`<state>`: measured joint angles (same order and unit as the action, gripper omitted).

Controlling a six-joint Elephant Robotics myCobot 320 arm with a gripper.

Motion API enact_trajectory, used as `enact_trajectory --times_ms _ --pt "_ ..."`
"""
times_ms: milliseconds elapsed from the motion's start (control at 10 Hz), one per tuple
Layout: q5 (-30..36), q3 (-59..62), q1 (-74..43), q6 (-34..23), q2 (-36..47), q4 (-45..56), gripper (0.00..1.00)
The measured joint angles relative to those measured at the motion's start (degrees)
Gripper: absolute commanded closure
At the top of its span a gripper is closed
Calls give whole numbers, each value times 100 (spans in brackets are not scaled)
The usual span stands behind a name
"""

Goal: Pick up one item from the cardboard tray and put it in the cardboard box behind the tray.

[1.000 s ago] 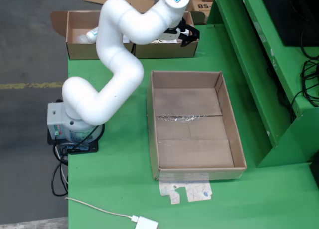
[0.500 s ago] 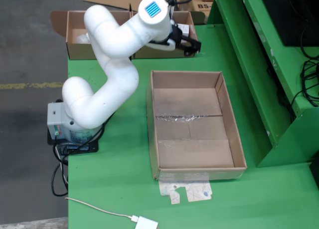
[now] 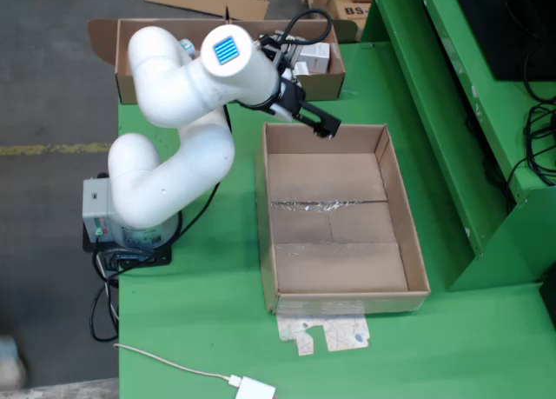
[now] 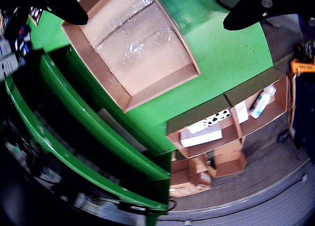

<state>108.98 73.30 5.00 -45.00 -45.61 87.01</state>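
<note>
The brown cardboard tray [image 3: 261,216] lies on the green table with nothing inside it; it fills the upper left of the wrist view [image 4: 96,68]. My black gripper [image 3: 318,126] hangs over the tray's far rim. The wrist view shows the gripper [image 4: 155,22] open, its two black fingers [image 4: 64,7] spread wide with nothing between them. Behind the tray stands a cardboard box [image 3: 332,86] holding a white carton [image 3: 314,58]. In the wrist view that box [image 4: 231,95] holds flat white cartons [image 4: 202,136], and a white bottle [image 4: 261,101] lies in the neighbouring compartment.
A second cardboard box [image 3: 124,77] stands to the left of the first, partly hidden by the white arm [image 3: 174,156]. A green shelf frame [image 3: 452,112] walls off the right side. A white adapter and cable [image 3: 254,388] and a paper scrap [image 3: 326,329] lie near the table's front.
The arm has swung from above the back boxes toward the tray, so the gripper now hangs over the tray's far rim. It stays open and carries nothing.
</note>
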Motion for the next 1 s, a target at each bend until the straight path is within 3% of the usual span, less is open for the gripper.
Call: enact_trajectory --times_ms 1000 --pt "343 2628 -2600 361 9 1960 0"
